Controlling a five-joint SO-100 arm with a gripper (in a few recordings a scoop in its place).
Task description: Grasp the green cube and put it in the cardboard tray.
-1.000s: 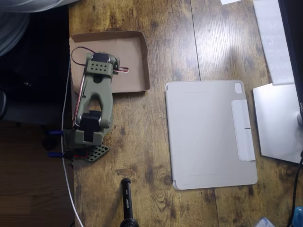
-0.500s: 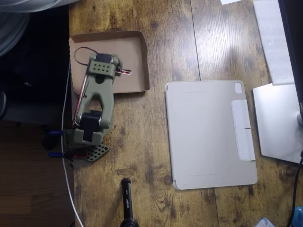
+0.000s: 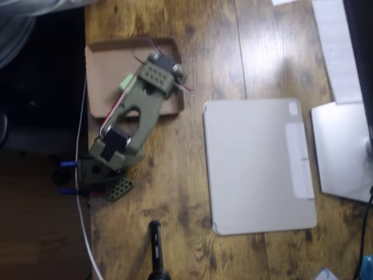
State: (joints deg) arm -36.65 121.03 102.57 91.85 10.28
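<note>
Green cube lay inside the cardboard tray — likely delivered. Your olive arm covered its gripper — finger state couldn't be told.

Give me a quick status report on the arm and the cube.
Gripper hidden under the arm's wrist, state unclear. Green cube lying in the cardboard tray, partly covered by the arm. Nothing in the way.
</note>
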